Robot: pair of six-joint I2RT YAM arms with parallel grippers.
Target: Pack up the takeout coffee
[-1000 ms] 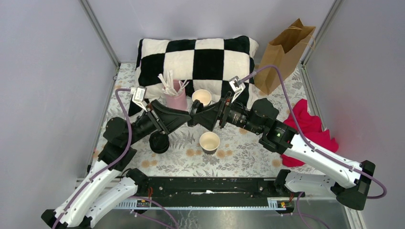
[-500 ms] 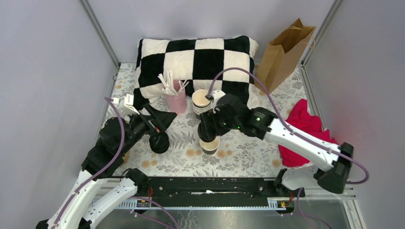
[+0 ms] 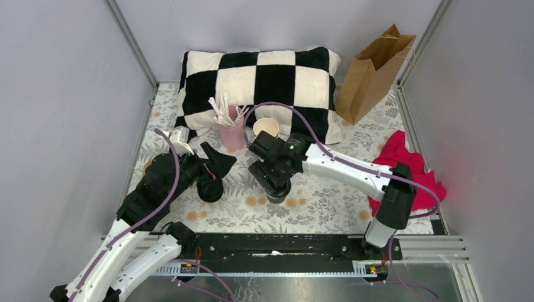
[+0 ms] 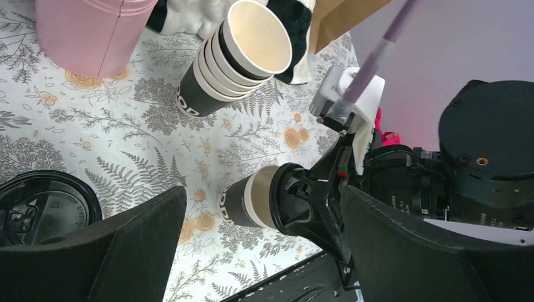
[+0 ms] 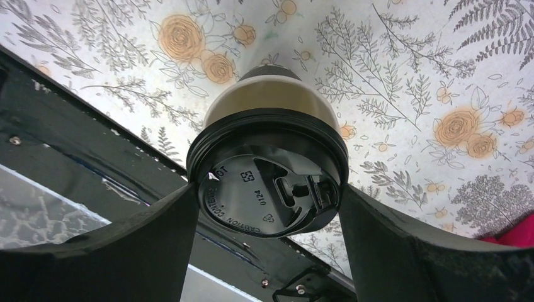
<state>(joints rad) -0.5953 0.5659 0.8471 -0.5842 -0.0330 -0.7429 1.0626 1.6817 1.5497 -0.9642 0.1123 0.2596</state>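
The takeout coffee (image 5: 267, 198) stands upright on the floral counter (image 4: 189, 145), near its front middle. In the top view it is closer to the arm bases than the stack of lidless cups (image 4: 233, 63) and to the right of the lone black lid (image 4: 44, 207).

The right fingers (image 5: 113, 251) come down on it from above. Spread wide, the 2 of them press against opposite sides of the cup's black lid, 1 on each edge, so the cup sits squarely between them. A pale band of the cup shows just under the lid, with the black wall and its white lettering below that.

The left fingers (image 4: 119, 251) are spread fully apart and grip nothing. They hang over the counter well to the left of the coffee, just beside the lone black lid, and do not touch the cup.

A pink cup (image 4: 94, 31) of sticks stands behind, in front of a checkered pillow (image 3: 264, 75).
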